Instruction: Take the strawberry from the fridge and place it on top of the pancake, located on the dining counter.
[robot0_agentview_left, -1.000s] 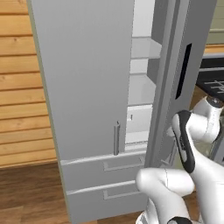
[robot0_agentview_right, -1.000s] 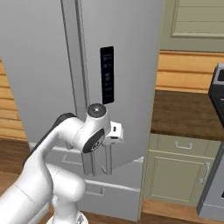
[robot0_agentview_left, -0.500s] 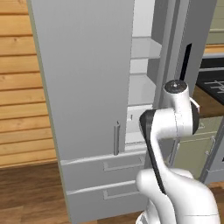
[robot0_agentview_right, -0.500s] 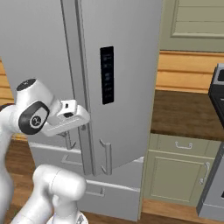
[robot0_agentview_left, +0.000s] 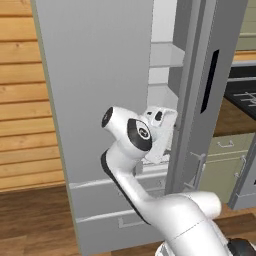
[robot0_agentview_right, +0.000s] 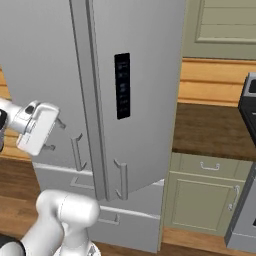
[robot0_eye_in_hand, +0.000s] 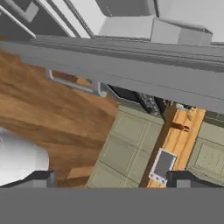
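Standing ajar, the tall light grey two-door fridge (robot0_agentview_left: 100, 100) awaits; the pincer (robot0_eye_in_hand: 109, 177) is spread and empty, strawberry still unfetched.

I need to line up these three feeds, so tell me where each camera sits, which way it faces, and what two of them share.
Left base view: behind the arm, left side, facing the fridge with its door ajar; white arm and hand show.
Right base view: behind, right side, facing the fridge doors; hand at the left edge.
Hand view: on the tilted hand, open, looking along a fridge door edge toward cabinets.
Both base views share the fridge and the arm.
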